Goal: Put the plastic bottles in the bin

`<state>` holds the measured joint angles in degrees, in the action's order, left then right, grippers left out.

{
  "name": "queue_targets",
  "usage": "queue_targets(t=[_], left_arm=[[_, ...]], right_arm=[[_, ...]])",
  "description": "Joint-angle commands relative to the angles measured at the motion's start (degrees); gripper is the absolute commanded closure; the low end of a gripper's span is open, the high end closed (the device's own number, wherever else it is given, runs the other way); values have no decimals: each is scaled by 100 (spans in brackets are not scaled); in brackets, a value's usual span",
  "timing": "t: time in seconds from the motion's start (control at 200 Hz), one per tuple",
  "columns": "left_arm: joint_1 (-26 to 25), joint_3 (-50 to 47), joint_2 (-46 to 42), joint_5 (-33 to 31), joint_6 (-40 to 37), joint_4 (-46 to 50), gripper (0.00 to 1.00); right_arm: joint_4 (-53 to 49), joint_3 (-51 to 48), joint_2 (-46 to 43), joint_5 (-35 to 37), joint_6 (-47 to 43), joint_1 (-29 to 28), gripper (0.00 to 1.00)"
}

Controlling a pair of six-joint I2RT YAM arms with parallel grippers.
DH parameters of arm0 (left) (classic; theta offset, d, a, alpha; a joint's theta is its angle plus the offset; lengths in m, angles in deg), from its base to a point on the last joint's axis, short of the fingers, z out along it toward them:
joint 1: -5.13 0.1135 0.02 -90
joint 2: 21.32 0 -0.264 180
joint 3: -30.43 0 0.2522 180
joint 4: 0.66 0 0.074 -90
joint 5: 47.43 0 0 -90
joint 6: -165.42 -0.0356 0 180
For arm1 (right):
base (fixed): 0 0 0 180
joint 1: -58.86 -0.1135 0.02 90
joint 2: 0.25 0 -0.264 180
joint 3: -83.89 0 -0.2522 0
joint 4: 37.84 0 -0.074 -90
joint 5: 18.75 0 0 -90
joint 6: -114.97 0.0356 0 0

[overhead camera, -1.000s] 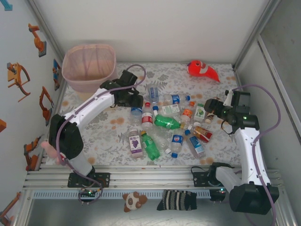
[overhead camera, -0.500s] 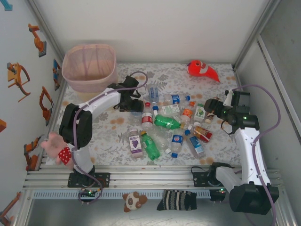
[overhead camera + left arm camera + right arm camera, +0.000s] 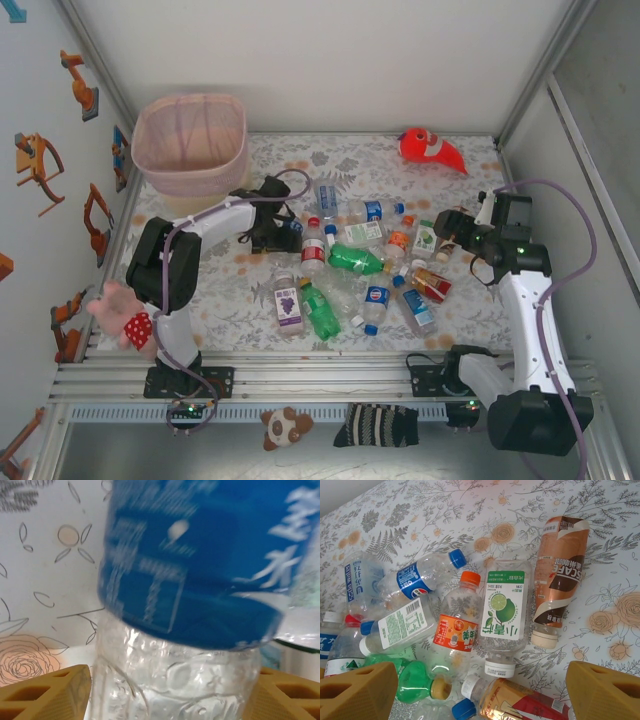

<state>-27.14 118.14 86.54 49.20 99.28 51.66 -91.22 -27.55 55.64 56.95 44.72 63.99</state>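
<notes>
Several plastic bottles [image 3: 352, 260] lie in a heap mid-table, clear or green with coloured labels. My left gripper [image 3: 284, 234] is low at the heap's left edge, open, with a clear blue-labelled bottle [image 3: 190, 570] between its tan fingertips [image 3: 50, 692]; that bottle still rests on the cloth. My right gripper [image 3: 452, 232] hovers open at the heap's right side and holds nothing. Below the right gripper [image 3: 485, 695] lie a lime-labelled bottle [image 3: 504, 615], an orange-labelled one [image 3: 456, 630] and a brown coffee bottle [image 3: 557, 575]. The pink bin [image 3: 190, 175] stands at the back left.
A red-orange fish plush [image 3: 432, 148] lies at the back right. A pink toy [image 3: 120, 315] hangs by the left arm's base. A brown-and-white plush [image 3: 285, 425] and a striped sock [image 3: 375, 425] sit in front of the rail. Walls close both sides.
My left gripper has swung nearer and come down over the blue-labelled bottle at the heap's left edge. The right arm and the bottles have not moved.
</notes>
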Motion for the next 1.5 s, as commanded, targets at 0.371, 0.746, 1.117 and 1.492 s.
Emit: queue_targets(t=[0.371, 0.746, 1.117, 1.492], left_arm=[[55, -129, 28, 171, -171, -86, 31], [-99, 165, 208, 259, -243, -24, 29], [-138, 396, 313, 110, -308, 138, 31], [-156, 455, -49, -5, -321, 288, 41]], right_arm=[[4, -67, -156, 24, 76, 14, 14], [-11, -94, -203, 24, 82, 14, 14], [-35, -101, -238, 34, 71, 15, 14], [-9, -129, -237, 27, 59, 7, 14]])
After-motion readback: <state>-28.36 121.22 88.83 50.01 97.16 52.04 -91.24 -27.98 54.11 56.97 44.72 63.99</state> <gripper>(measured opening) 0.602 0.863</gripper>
